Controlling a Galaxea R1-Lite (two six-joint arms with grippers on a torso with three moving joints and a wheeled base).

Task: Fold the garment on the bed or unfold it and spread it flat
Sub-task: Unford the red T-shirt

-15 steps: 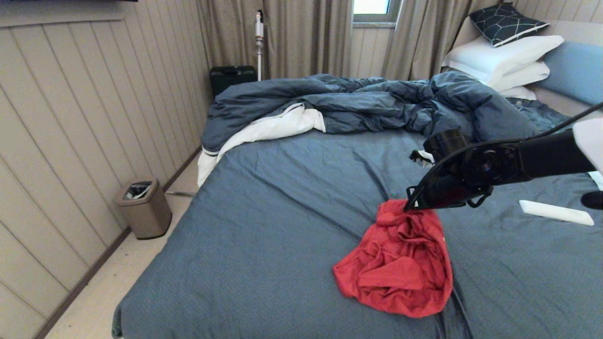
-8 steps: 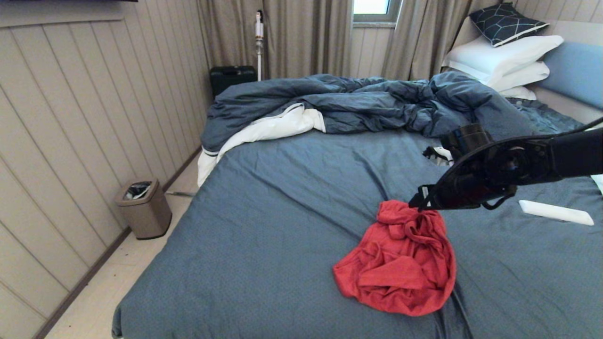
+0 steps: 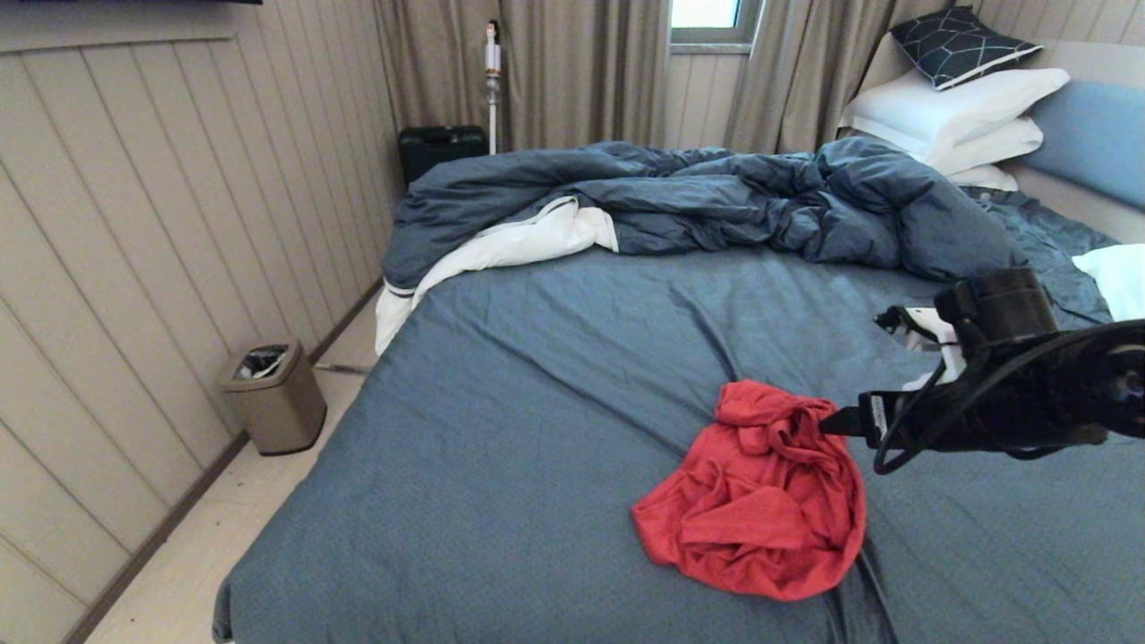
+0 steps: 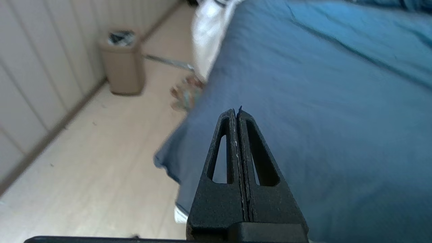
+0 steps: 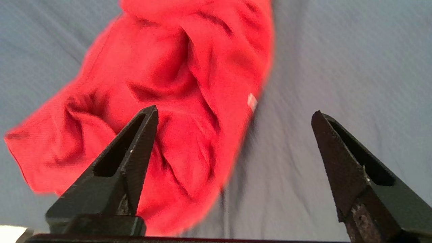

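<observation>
The crumpled bright red jersey T-shirt (image 3: 760, 496) lies in a loose heap on the blue-grey fitted sheet of the wide bed (image 3: 537, 429), toward the near right part of the mattress, its folds bunched and no print showing. A wide stretch of flat sheet lies open on its left as far as the bed's left edge, and more bare sheet runs beyond it up to the rumpled dark blue duvet (image 3: 698, 197) piled across the far side. The bed's near edge sits not far below the shirt's lowest fold.

The right gripper (image 5: 234, 114) hangs just beside the shirt's upper right edge, its black fingers spread wide apart and holding nothing; in the wrist view one finger is over the red cloth, the other over bare sheet.

The left gripper (image 4: 238, 111) has its fingers pressed together, empty, over the bed's left edge above the pale floor, with a tan waste bin (image 3: 273, 394) by the panelled wall.
</observation>
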